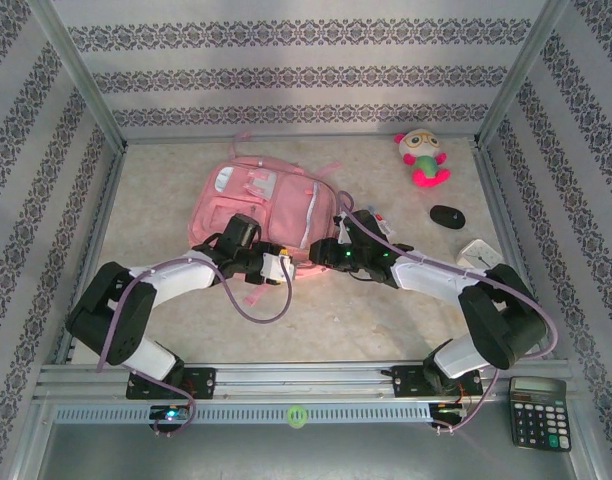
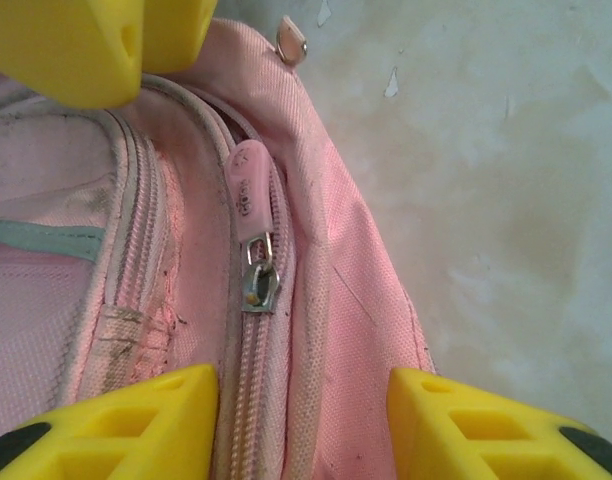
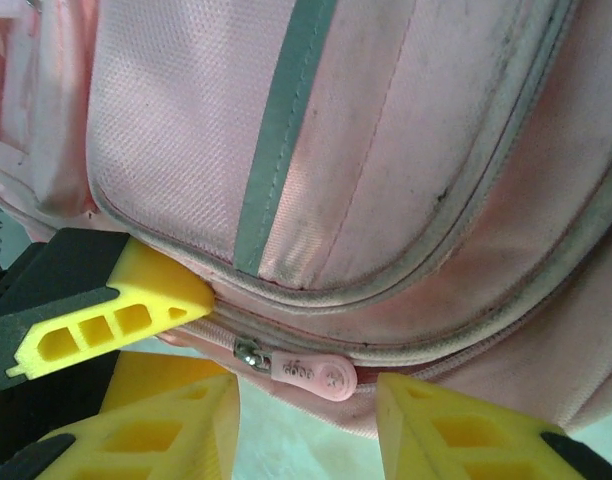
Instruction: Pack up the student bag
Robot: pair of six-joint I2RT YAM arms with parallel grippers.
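The student bag lies flat toward the rear of the table, front pockets up. Both grippers meet at its near edge. The left gripper stands partly open, its fingers straddling the zip line and gripping nothing. The right gripper is likewise partly open; the pink zip pull lies between its fingertips, unclamped.

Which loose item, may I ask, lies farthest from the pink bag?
The calculator, at the near right corner beyond the rail; the plush toy, black mouse and white object sit closer.
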